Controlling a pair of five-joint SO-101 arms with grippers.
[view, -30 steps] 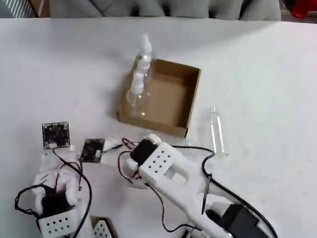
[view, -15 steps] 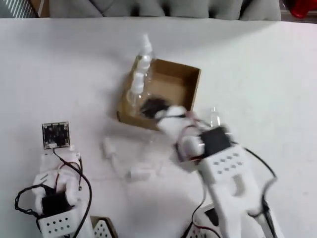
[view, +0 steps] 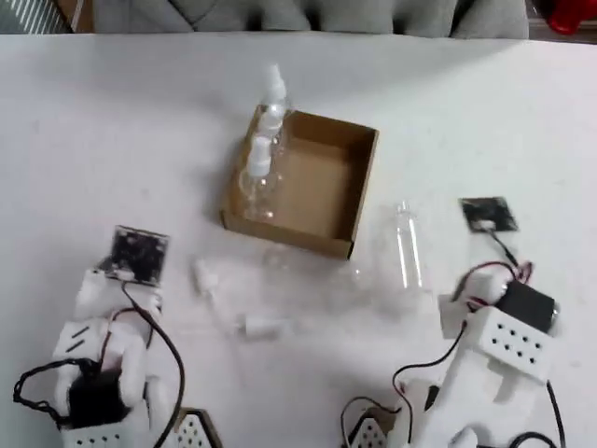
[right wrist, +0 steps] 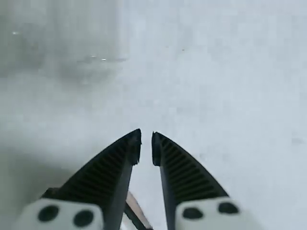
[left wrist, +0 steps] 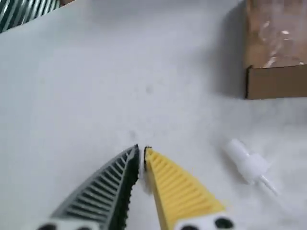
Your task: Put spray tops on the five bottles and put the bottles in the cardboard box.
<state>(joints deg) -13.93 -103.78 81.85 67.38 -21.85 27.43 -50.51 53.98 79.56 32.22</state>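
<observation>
White tabletop holds the cardboard box point(view: 289, 236) mid-scene, an uncapped bottle point(view: 408, 247) lying just right of it and a spray top point(left wrist: 247, 163) to its near left, so the left gripper point(left wrist: 141, 153) and right gripper point(right wrist: 146, 143), both pressed together and empty, should spread before grasping squarely.

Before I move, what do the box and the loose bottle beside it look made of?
The box looks like brown matte cardboard, plain and unglossed. The loose bottle seems clear plastic, possibly glass: the white table shows through it.
</observation>
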